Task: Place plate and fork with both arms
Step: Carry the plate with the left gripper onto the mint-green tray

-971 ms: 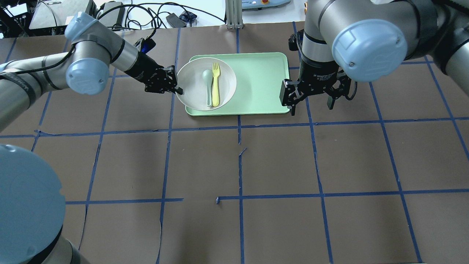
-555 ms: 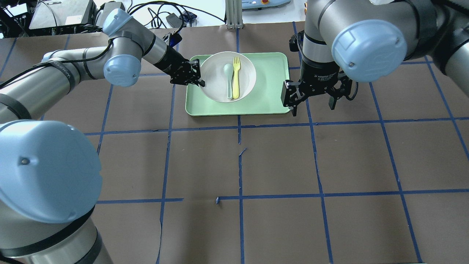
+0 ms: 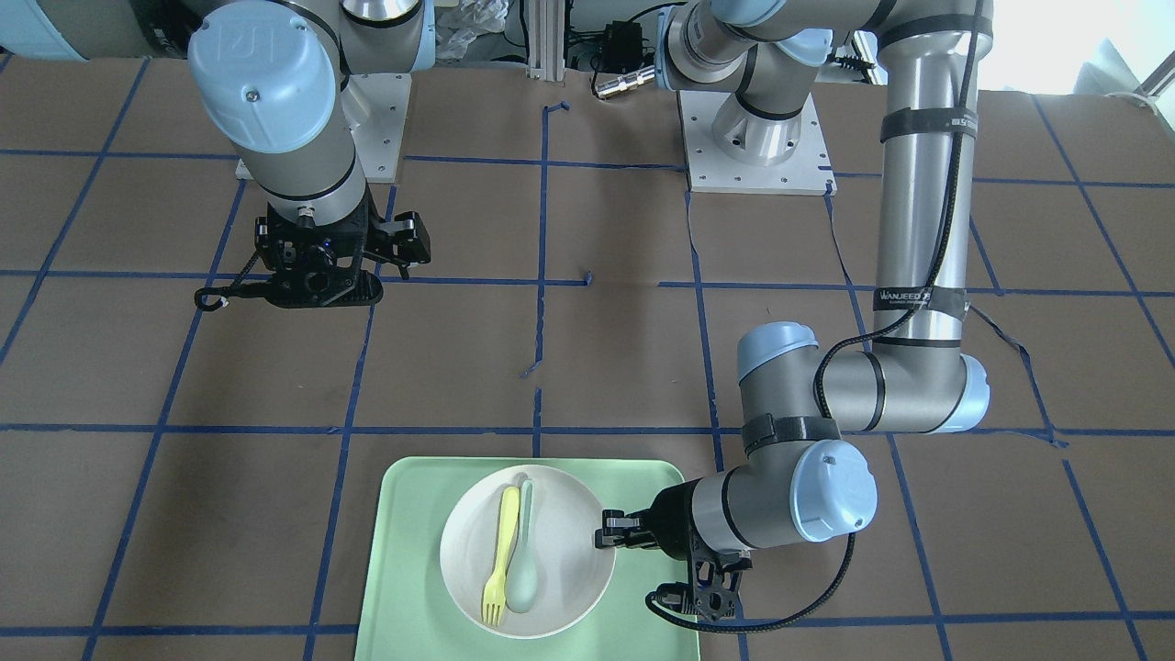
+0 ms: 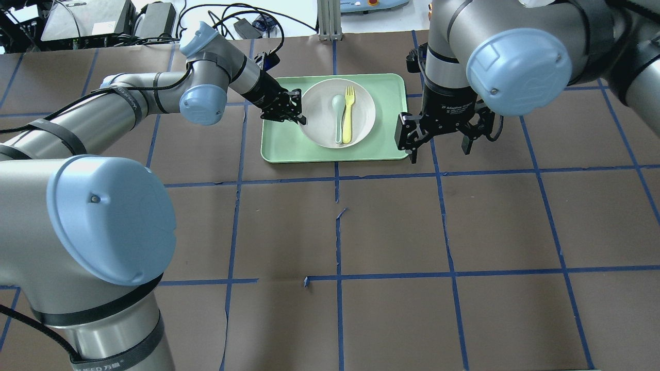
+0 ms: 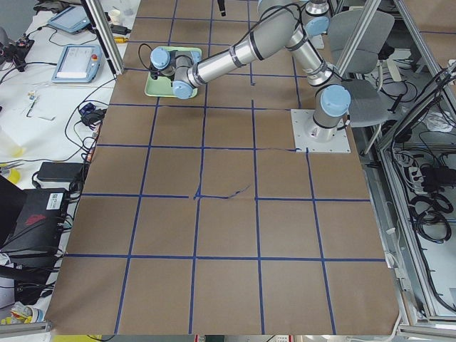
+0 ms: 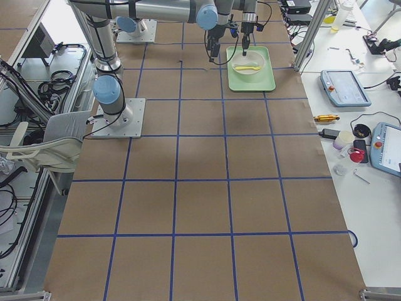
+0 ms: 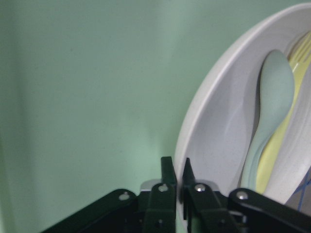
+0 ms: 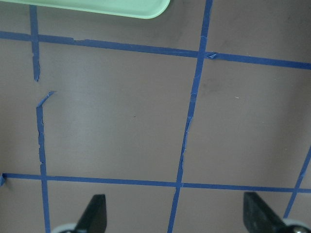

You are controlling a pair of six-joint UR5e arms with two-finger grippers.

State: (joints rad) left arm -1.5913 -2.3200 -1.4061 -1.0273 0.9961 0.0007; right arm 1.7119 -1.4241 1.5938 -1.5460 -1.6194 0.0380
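Plate [image 4: 318, 121], with fork [image 4: 348, 116] and spoon [image 4: 337, 116] lying in it, is sitting over the green tray [image 4: 281, 147] as I am pinching its rim between the closed left fingers [image 7: 167, 179], while the wide-open, empty right fingers [image 8: 95, 213] are hovering above the bench [image 4: 392, 226], and I am judging the fork not yet placed.

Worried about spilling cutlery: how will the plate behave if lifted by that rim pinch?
The plate looks rigid, so it should keep its shape. The left gripper pinches just one rim edge, so it may droop away from the grip. The fork and spoon lie loose on its smooth surface and would probably slide if it tilts.
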